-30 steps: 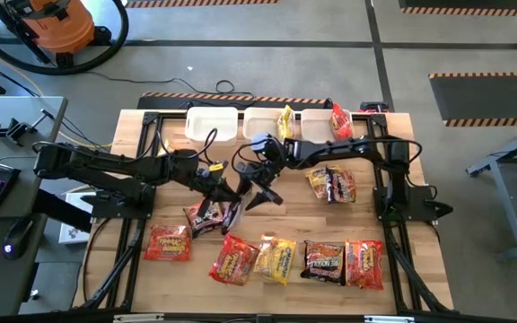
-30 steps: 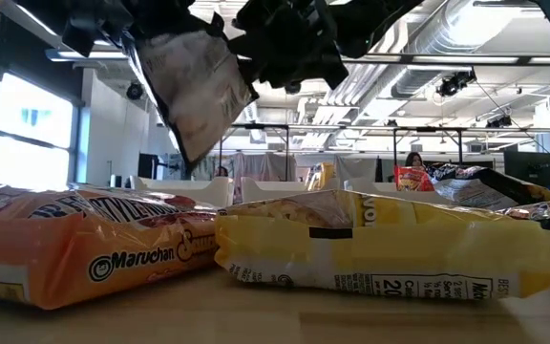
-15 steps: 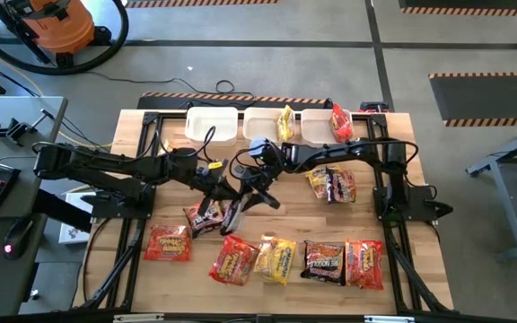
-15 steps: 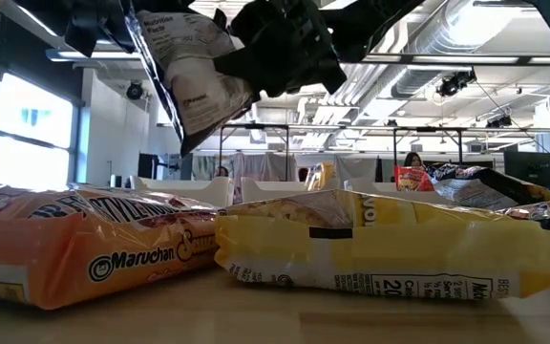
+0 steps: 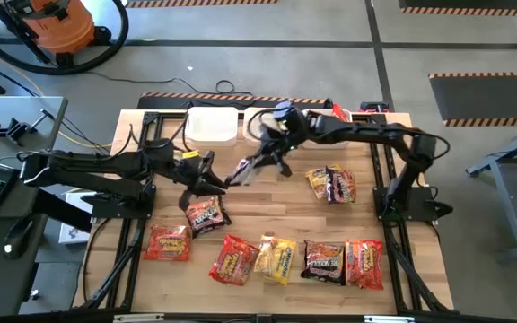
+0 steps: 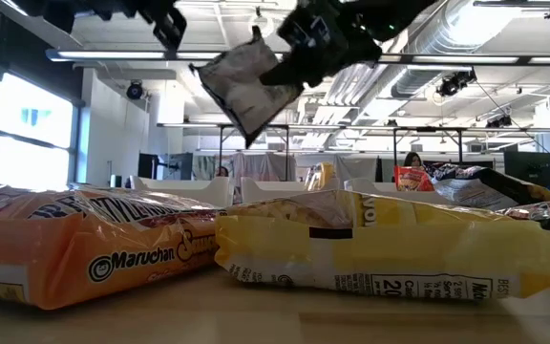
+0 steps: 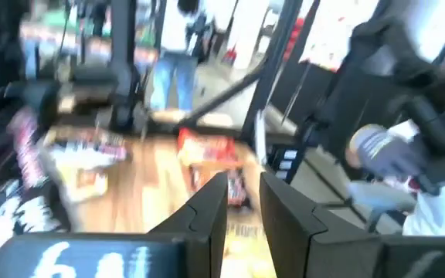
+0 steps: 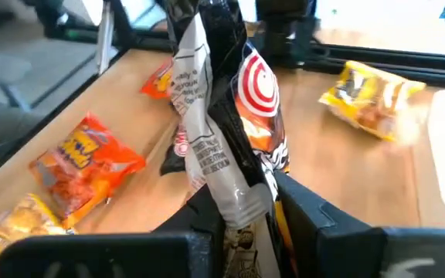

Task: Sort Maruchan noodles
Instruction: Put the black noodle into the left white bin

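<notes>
Two packets already stand in the row of white bins (image 5: 212, 126) at the far edge of the desk (image 5: 267, 211): a red packet (image 5: 340, 114) shows at the rightmost bin, and in the low view a yellow one (image 6: 325, 176) stands beside it. Which bin the yellow one occupies is hard to tell from above, because the right arm covers that spot. So the sorting looks only just begun.

The right gripper (image 5: 274, 154) is in the air over the middle of the desk, near the bins, its fingers clamped on a dark packet (image 5: 246, 169) that hangs from them with its pale printed back showing (image 8: 207, 147). My guess is that this one is on its way to a bin, but it is not yet dropped.

The left gripper (image 5: 206, 176) hovers high above the desk, left of centre, carrying nothing; its fingers (image 7: 207, 212) stand slightly apart with only bare gap between them. Below it lies another dark packet (image 5: 205, 215).

Most of the work is left. On the near half of the desk an orange-red packet (image 5: 168, 242), a red one (image 5: 232, 260), a yellow one (image 5: 276, 258), a dark one (image 5: 324, 262) and another red one (image 5: 364, 264) lie in a rough row, and two overlapping packets (image 5: 332, 183), yellow and dark, lie further back on the right.
</notes>
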### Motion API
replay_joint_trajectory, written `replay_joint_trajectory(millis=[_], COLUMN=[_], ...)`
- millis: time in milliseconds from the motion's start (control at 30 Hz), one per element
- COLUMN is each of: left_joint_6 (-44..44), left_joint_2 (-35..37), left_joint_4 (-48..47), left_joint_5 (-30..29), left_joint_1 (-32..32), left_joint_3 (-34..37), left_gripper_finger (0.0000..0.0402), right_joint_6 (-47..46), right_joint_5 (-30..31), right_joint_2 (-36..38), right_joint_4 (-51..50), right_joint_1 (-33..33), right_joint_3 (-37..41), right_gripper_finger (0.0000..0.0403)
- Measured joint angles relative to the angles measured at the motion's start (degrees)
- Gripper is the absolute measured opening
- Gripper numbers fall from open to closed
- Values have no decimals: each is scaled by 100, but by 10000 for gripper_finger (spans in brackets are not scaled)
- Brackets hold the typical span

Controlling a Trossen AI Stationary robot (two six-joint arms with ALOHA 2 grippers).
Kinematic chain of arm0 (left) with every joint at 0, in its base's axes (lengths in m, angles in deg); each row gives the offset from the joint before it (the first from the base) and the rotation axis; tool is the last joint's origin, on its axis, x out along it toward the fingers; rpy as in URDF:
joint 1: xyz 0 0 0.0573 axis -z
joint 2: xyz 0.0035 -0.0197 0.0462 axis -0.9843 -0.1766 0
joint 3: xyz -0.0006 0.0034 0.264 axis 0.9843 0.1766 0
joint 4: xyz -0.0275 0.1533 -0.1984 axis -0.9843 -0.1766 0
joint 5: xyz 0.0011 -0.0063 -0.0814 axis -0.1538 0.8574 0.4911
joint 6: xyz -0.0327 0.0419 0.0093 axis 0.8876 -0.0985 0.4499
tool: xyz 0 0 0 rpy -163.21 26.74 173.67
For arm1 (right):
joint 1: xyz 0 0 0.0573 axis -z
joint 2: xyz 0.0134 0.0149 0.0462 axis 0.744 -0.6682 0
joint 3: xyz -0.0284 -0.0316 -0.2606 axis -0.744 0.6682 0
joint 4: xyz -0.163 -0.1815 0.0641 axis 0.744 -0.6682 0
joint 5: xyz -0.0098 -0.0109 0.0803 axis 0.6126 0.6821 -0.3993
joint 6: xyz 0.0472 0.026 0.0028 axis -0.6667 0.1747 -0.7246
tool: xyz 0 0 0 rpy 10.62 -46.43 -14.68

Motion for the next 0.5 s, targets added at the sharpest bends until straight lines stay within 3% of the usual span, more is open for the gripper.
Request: replay_joint_trajectory(millis=[133,200,367,500], left_joint_6=[448,672,7,-951], left_joint_2=[-148,-298,-634,-1030], left_joint_4=[516,331,-1712,-3693], left_joint_5=[3,-31,-725,-1862], left_joint_1=[18,-84,-371,-436], left_joint_3=[-2,-27,-935,-2186], left_gripper_finger=[48,47,81,127], right_joint_6=[-674,-961,-1196,-1166], right_joint_5=[70,438,1680,1956], right_joint_2=[156,157,157,158], right_joint_4=[1639,2671,4391,4713], right_joint_1=[130,113,-90,-199], right_joint_3=[1006,1490,2210,2329], right_gripper_finger=[66,66,66,66])
